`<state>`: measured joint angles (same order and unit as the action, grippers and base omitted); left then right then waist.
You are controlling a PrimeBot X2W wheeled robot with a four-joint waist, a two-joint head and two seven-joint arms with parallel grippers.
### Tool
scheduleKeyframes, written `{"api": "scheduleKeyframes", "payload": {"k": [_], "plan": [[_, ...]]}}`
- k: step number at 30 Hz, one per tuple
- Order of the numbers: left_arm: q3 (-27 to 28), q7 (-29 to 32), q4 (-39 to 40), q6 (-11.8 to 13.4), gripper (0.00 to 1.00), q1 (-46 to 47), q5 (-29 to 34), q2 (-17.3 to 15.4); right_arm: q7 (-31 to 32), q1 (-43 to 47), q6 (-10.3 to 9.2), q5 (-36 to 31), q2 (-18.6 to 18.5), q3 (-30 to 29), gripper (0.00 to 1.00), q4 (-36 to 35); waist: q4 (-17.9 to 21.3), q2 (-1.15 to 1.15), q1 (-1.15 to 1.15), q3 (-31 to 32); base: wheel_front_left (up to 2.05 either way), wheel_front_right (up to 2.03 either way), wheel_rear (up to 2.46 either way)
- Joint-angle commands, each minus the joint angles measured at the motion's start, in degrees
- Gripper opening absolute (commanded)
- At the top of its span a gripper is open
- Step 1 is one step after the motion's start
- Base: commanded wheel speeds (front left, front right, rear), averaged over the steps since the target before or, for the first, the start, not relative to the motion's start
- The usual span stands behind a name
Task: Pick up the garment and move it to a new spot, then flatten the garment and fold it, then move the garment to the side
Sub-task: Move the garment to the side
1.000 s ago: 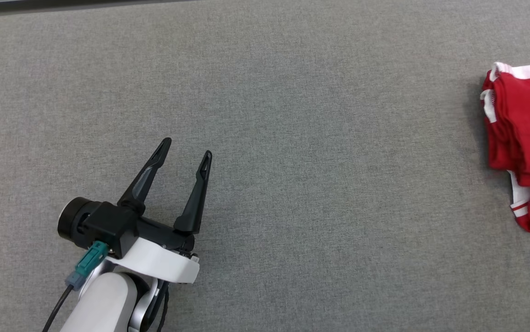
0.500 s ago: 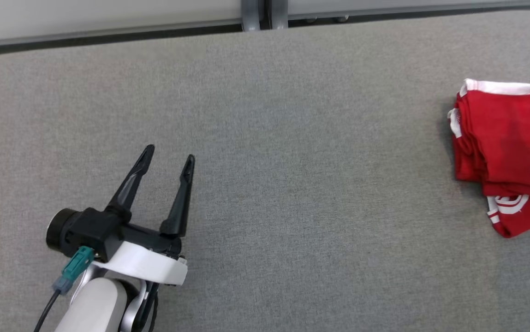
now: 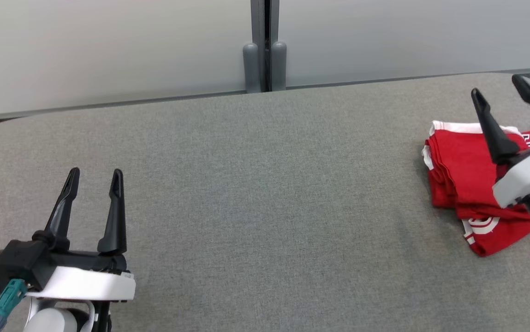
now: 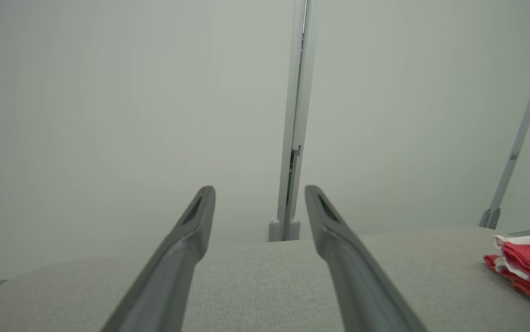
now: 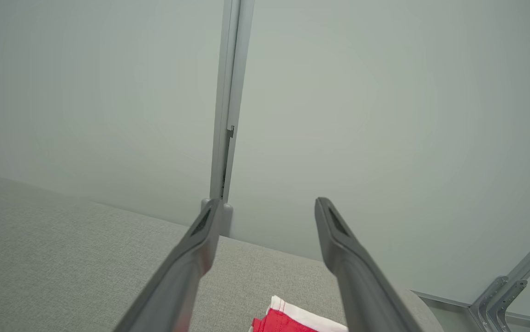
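Note:
The garment (image 3: 465, 177) is a red cloth with white trim, folded into a compact stack near the right end of the grey table (image 3: 265, 193). It also shows as a red bundle (image 4: 525, 265) at the right edge of the left wrist view, and its white-edged corner (image 5: 292, 318) sits at the bottom of the right wrist view. My right gripper (image 3: 497, 92) hovers open above the garment's right part, empty. My left gripper (image 3: 93, 177) stands open and empty at the table's near left, far from the garment.
Pale partition panels joined by a grey post (image 3: 265, 46) stand right behind the table's far edge. A metal frame leg (image 5: 500, 295) shows past the table's right corner. The grey felt surface between the two grippers is bare.
The head camera has tilted up, bringing the wall into view. My right gripper has come into view above the garment, open. The left gripper keeps its open pose.

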<state>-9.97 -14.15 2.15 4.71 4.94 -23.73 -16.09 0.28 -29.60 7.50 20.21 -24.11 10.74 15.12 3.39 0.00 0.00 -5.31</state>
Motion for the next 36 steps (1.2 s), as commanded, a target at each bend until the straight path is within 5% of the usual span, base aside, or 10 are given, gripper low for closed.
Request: {"api": "scheduleKeyframes", "payload": {"k": [1, 6, 16, 26, 36], "plan": [[0.5, -0.1, 0.4, 0.6, 1.0, -1.2, 0.1, -0.3, -1.0, 2.3, 0.0, 0.1, 0.9, -0.8, 1.0, -1.1, -0.6, 0.0, 0.0, 1.6, 0.0, 0.0, 0.0], [1.4, -0.4, 0.1, 1.6, 1.0, -4.5, -1.1, 0.5, -3.4, 10.2, 0.0, 0.0, 5.3, -3.2, 1.0, -4.9, -1.1, 0.0, 0.0, 3.5, 0.0, 0.0, 0.0], [2.0, -1.0, -8.9, -1.3, 1.0, -7.6, -1.2, 3.2, -12.2, 20.7, 0.0, 0.1, 10.4, -3.4, 1.0, -5.0, -2.5, 0.0, 0.0, 5.2, 0.0, 0.0, 0.0], [6.3, -1.1, -11.3, -6.2, 1.0, -6.5, 6.5, 8.2, -15.4, 24.7, 0.0, 1.0, 11.9, -2.4, 1.0, -2.2, -3.2, 0.0, 0.0, 5.7, 0.0, 0.0, 0.0], [8.8, -1.1, -11.3, -8.3, 1.0, -7.4, 10.8, 10.5, -15.5, 25.3, 0.0, 0.8, 13.4, -1.6, 1.0, -2.8, -2.6, 0.0, 0.0, 5.8, 0.0, 0.0, 0.0]]}}
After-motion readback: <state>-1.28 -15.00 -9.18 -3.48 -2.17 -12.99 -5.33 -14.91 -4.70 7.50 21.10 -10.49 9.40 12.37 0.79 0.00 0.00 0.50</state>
